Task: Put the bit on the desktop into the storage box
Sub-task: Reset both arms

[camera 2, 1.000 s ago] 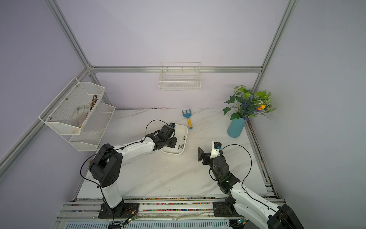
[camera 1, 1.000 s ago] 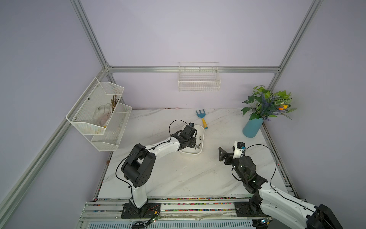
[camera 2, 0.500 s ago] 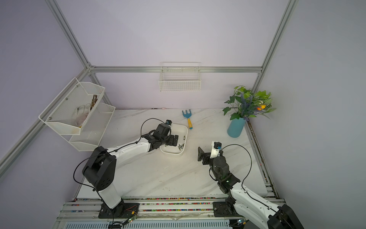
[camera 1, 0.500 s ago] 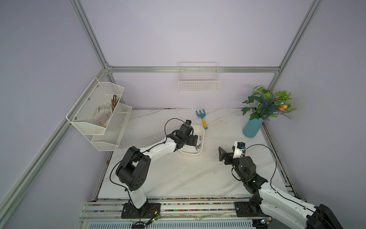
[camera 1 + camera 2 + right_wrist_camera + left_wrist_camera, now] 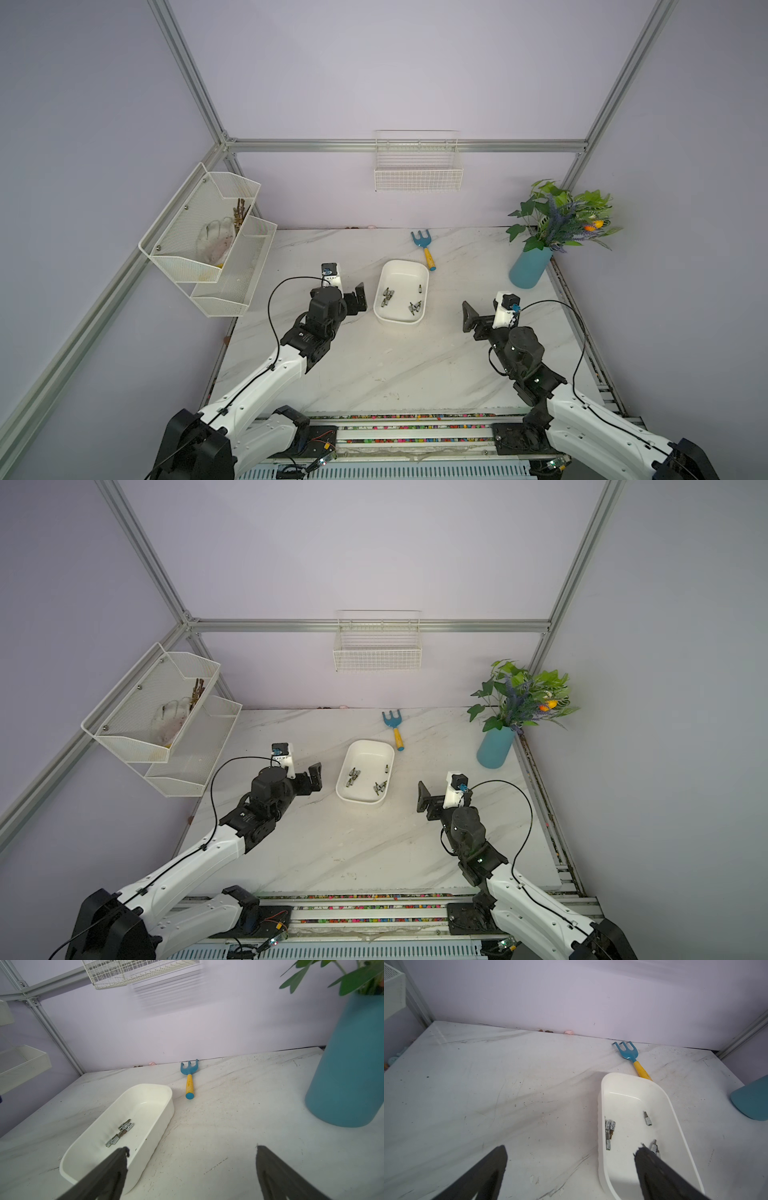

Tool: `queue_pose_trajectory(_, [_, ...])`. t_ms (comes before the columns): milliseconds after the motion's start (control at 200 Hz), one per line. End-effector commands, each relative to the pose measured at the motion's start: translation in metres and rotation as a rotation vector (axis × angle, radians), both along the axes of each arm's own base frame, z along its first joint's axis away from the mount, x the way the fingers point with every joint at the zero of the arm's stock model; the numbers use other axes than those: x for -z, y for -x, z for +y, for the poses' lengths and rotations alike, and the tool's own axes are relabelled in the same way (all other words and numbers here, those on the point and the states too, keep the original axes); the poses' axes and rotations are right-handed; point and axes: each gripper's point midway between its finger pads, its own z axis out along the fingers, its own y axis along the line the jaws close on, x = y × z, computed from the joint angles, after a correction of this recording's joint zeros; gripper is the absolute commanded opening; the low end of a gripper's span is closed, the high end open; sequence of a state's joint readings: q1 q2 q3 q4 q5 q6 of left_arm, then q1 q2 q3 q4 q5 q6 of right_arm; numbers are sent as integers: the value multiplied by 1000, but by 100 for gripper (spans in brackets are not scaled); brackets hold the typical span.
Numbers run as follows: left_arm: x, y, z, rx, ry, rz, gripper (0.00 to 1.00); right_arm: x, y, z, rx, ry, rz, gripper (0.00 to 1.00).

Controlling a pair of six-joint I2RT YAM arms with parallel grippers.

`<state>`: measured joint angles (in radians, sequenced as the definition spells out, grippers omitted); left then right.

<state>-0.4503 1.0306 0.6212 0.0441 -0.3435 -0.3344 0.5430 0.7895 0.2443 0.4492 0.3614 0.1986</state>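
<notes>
In both top views the left tool stands spread wide and empty, just beside the long wall of the storage box. The right tool, equally wide with nothing in it, is near the box's opposite side. The bits lie in loose clusters on the box floor, and I make out none on the tabletop outside it. The likeliest fault, I judge, is a sideways move of the left tool that nudges the light box and skids it or scatters its contents. A garden fork lies behind the box with its handle end just beside the far corner. A blue vase stands well apart from the box, so neither blocks a retreat.

In the left wrist view one of the fingers overlaps the box's near end. Whether it hangs over the rim I cannot tell; if it does, lowering it would catch the wall.

In the right wrist view the vase looms large at the right, so a swing away from the box could topple it.
</notes>
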Motion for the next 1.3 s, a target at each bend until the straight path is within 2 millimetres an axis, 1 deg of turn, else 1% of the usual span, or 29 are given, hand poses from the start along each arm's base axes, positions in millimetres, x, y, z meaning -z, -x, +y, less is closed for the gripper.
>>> queue_pose_trajectory(0, [-24, 4, 22, -68, -66, -155, 100, -13, -3, -19, 105, 44, -47, 100])
queue_pose_trajectory(165, [-30, 17, 63, -216, -158, -261, 100, -21, -3, -30, 167, 98, -93, 100])
queue_pose_trajectory(260, [-27, 19, 86, -292, -202, -275, 100, -25, -1, -35, 184, 131, -139, 100])
queue_pose_trajectory(400, [-11, 10, 107, -320, -263, -286, 100, -23, -5, -42, 210, 178, -158, 100])
queue_pose_trajectory(545, [19, -9, 132, -349, -283, -234, 100, -18, -11, -48, 227, 190, -150, 100])
queue_pose_trajectory(655, [43, -27, 135, -291, -252, -200, 100, -15, -12, -50, 225, 190, -150, 100])
queue_pose_trajectory(750, [60, -32, 140, -299, -245, -180, 100, -13, -12, -56, 238, 189, -156, 100])
queue_pose_trajectory(810, [66, -34, 142, -303, -238, -179, 100, -12, -13, -59, 241, 189, -158, 100])
queue_pose_trajectory(830, [77, -36, 141, -296, -242, -159, 100, -13, -13, -60, 243, 188, -160, 100])
queue_pose_trajectory(915, [92, -41, 139, -275, -247, -151, 100, -12, -14, -64, 247, 189, -160, 100])
queue_pose_trajectory(970, [93, -47, 139, -274, -267, -165, 100, -12, -16, -67, 255, 187, -162, 100])
queue_pose_trajectory(1035, [103, -53, 139, -266, -261, -62, 100, -12, -19, -72, 266, 186, -158, 100])
queue_pose_trajectory(1075, [103, -59, 139, -257, -256, -36, 100, -12, -22, -75, 272, 186, -153, 100])
queue_pose_trajectory(1160, [99, -58, 140, -251, -249, -89, 100, -7, -30, -82, 289, 205, -130, 100])
queue_pose_trajectory(1295, [101, -57, 139, -243, -247, -66, 100, 7, -42, -94, 301, 191, -105, 100])
